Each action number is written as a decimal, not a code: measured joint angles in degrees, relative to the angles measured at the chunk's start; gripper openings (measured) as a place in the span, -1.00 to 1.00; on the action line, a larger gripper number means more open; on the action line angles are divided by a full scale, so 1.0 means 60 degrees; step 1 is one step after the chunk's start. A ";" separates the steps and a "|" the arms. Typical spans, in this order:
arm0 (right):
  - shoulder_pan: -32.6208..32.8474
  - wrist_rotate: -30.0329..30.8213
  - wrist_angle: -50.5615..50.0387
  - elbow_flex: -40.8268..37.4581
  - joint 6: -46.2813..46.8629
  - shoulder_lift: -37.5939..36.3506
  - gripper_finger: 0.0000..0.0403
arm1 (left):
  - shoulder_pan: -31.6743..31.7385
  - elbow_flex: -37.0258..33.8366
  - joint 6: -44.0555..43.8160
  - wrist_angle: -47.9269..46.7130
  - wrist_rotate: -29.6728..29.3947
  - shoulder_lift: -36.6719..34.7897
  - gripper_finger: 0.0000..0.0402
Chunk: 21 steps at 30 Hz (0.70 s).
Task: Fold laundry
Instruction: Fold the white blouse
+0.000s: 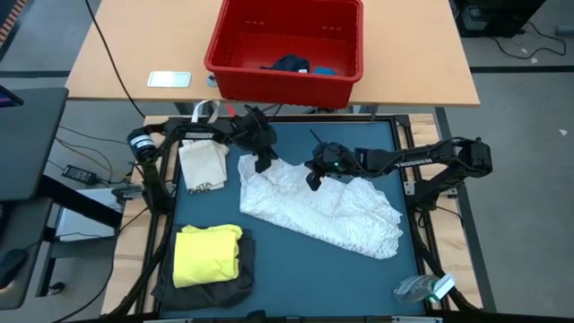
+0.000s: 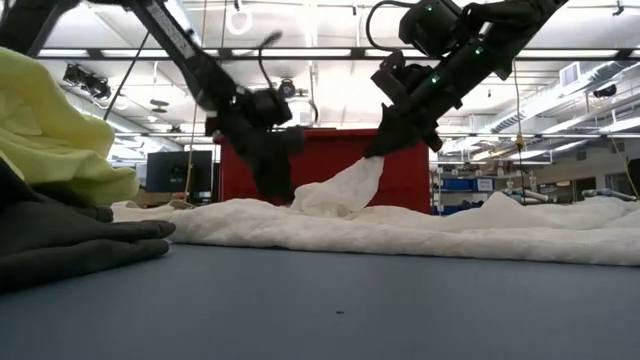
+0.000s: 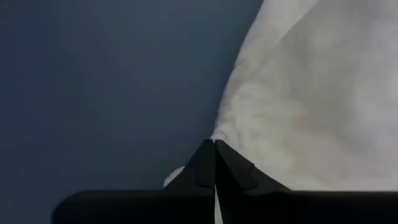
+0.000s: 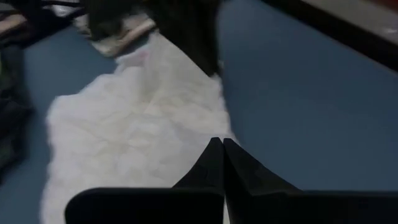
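Both grippers pinch the back edge of the white cloth (image 1: 323,208), the left gripper (image 1: 261,165) at its left corner and the right gripper (image 1: 314,178) lifting the middle, I think, while the cloth stretches long toward the table's front right.

The high view looks straight down from well above, taking in the whole blue table (image 1: 287,269) and the red basket (image 1: 285,49) beyond its far edge; the low view sits at tabletop height at the near edge, facing level toward the far side; both share the white cloth (image 1: 318,208) and that basket; each wrist view hovers close over the same cloth, looking down past its arm's dark fingers.
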 joint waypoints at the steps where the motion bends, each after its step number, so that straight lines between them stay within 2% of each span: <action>1: 0.0024 0.0217 -0.0073 0.0000 0.0000 0.0000 -0.99 | 0.0000 0.0178 -0.0039 -0.0390 0.0000 -0.0257 -0.98; 4: 0.0128 0.0913 -0.0351 0.0000 -0.0060 -0.0003 -0.99 | -0.0004 0.0702 0.0095 -0.1621 -0.0050 -0.1220 -0.99; 9: 0.0365 0.1117 -0.0537 0.0000 -0.0580 -0.0004 -0.99 | -0.0062 0.0857 0.0209 -0.2880 -0.0245 -0.2913 -0.99; 14: 0.0890 0.2614 -0.0569 0.0015 -0.0845 -0.0004 -0.99 | -0.0257 -0.0072 0.0099 -0.4017 -0.0934 -0.3468 -1.00; 16: 0.1188 0.3108 -0.0467 0.0144 -0.0959 -0.0004 -0.99 | -0.0469 -0.0652 -0.0164 -0.4020 -0.1150 -0.3560 -1.00; 18: 0.1408 0.2576 0.0004 0.0296 -0.1410 -0.0007 -0.99 | -0.0771 -0.1202 -0.0441 -0.3814 -0.1159 -0.3611 -1.00; 21: 0.1684 0.0224 0.0978 0.0465 -0.1996 -0.0015 -0.99 | -0.1357 -0.1852 -0.0880 -0.3502 -0.1162 -0.3625 -1.00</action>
